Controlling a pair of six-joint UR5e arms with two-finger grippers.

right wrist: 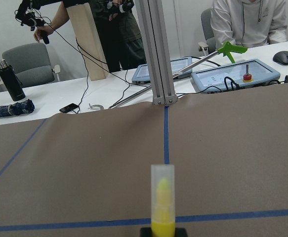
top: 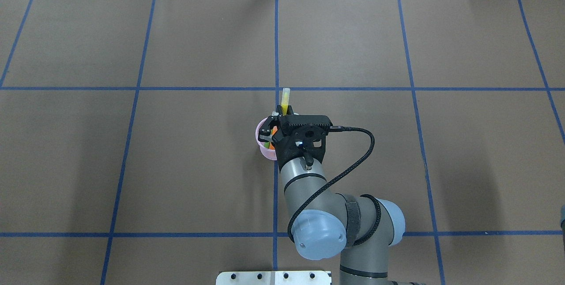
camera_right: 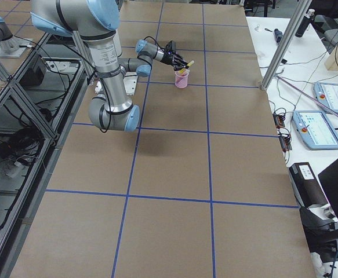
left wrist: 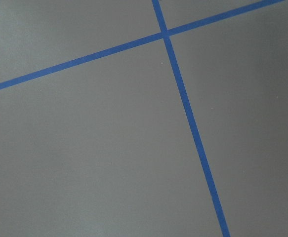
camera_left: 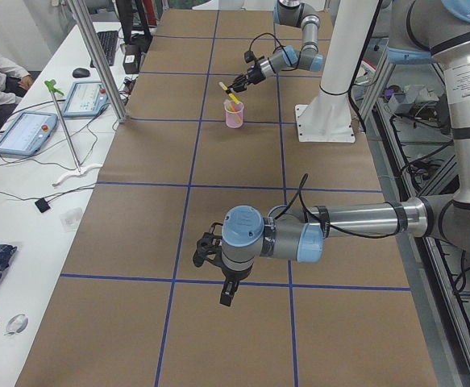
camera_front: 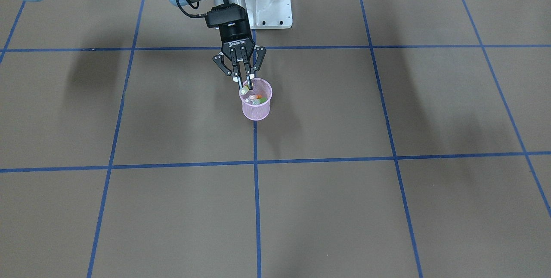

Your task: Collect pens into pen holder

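Note:
The pink mesh pen holder stands near the table's middle line; it also shows in the overhead view. An orange pen and a green pen stand inside it. I see no purple pen. My right gripper is shut on a yellow pen with a pale cap and holds it tilted over the holder's rim. The pen shows at the bottom middle of the right wrist view. My left gripper shows only in the left side view, over bare table; I cannot tell whether it is open.
Brown table cover with a blue tape grid. The robot's white base plate is behind the holder. Operators, tablets and a metal post are beyond the far table edge.

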